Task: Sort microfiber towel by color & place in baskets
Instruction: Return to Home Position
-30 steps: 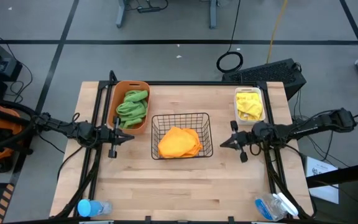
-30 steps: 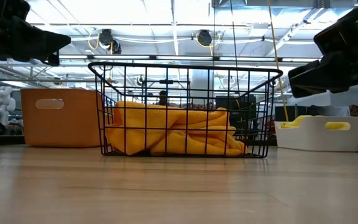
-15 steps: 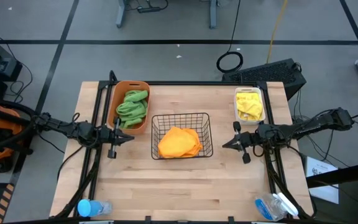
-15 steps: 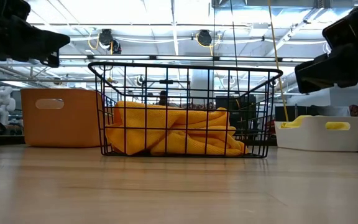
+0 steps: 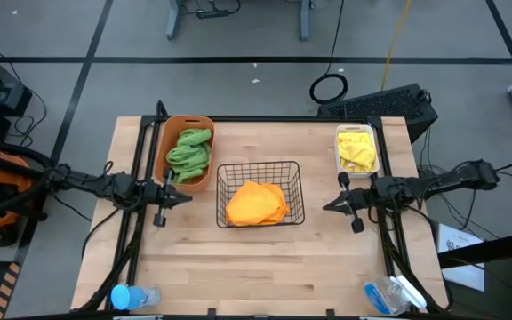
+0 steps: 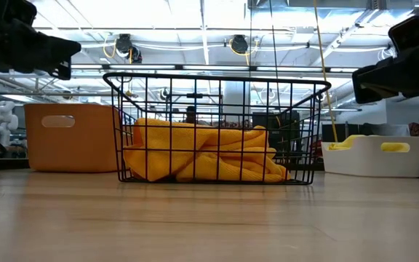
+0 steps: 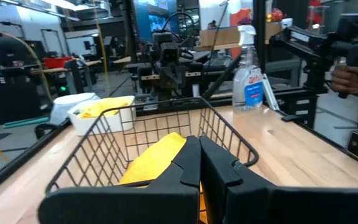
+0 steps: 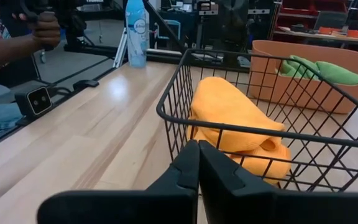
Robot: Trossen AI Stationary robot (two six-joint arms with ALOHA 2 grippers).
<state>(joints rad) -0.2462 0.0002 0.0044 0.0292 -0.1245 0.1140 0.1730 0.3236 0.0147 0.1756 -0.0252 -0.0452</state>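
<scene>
While both arms hover well above the table, left gripper point(image 5: 188, 197): fingers together, empty.
Right gripper point(image 5: 325, 207): fingers together, empty.
Black wire basket point(image 5: 259, 164): orange towels point(image 5: 256, 204) inside, between the grippers.
Orange tub point(image 5: 185, 119): green towels point(image 5: 189, 151) inside, just behind left gripper.
White bin point(image 5: 356, 128): yellow towels point(image 5: 356, 151) inside, behind right gripper.

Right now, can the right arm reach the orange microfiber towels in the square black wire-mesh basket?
Probably yes: that basket is open-topped and the right gripper sits beside it, jaws shut, nothing between.
</scene>
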